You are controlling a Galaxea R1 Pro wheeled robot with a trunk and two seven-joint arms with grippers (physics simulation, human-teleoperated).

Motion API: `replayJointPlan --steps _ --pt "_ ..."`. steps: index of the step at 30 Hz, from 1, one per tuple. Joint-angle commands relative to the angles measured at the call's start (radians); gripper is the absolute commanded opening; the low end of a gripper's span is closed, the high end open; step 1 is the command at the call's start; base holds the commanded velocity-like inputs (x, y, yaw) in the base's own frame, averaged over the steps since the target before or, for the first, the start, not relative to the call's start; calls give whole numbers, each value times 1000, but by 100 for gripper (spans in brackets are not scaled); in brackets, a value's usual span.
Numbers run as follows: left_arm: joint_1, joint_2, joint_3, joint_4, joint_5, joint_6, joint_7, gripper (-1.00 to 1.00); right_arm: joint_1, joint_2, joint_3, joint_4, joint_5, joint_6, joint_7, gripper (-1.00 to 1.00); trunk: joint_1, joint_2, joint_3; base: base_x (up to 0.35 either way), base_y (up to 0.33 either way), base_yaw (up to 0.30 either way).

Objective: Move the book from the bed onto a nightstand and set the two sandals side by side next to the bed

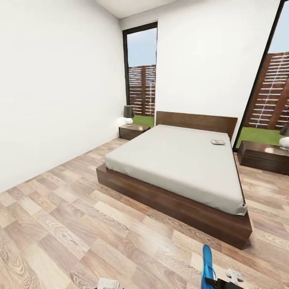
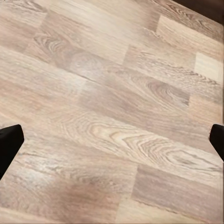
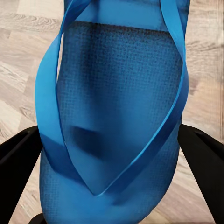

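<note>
The bed [image 1: 176,160] with its off-white mattress and dark wood frame stands ahead in the bedroom. The book [image 1: 218,142] lies flat on the mattress near the headboard, on the right side. A bright-blue sandal [image 1: 207,265] is held above the floor short of the bed's near right corner. My right gripper [image 3: 112,158] is shut on this sandal [image 3: 116,93], one black finger on each side of its sole. My left gripper [image 2: 112,140] is open over bare plank floor, its fingertips [image 2: 9,142] wide apart. One nightstand [image 1: 133,130] sits left of the headboard, another nightstand [image 1: 263,155] to the right.
Each nightstand carries a lamp [image 1: 128,114]. Tall dark-framed windows [image 1: 141,72] flank the bed's wall. A white wall [image 1: 52,88] runs along the left. Wood-plank floor [image 1: 72,224] stretches wide between me and the bed frame.
</note>
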Motion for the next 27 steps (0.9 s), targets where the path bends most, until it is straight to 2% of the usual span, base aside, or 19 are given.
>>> replayJointPlan --steps 1,27 --pt "-1 1 -6 1 8 -3 0 100 0 0 -8 0 -1 9 4 -100 0 0 -1 0 0 -241" --pt "-1 -7 -6 1 7 -3 0 100 0 2 -8 0 -1 9 3 -100 0 0 -1 0 0 -241"
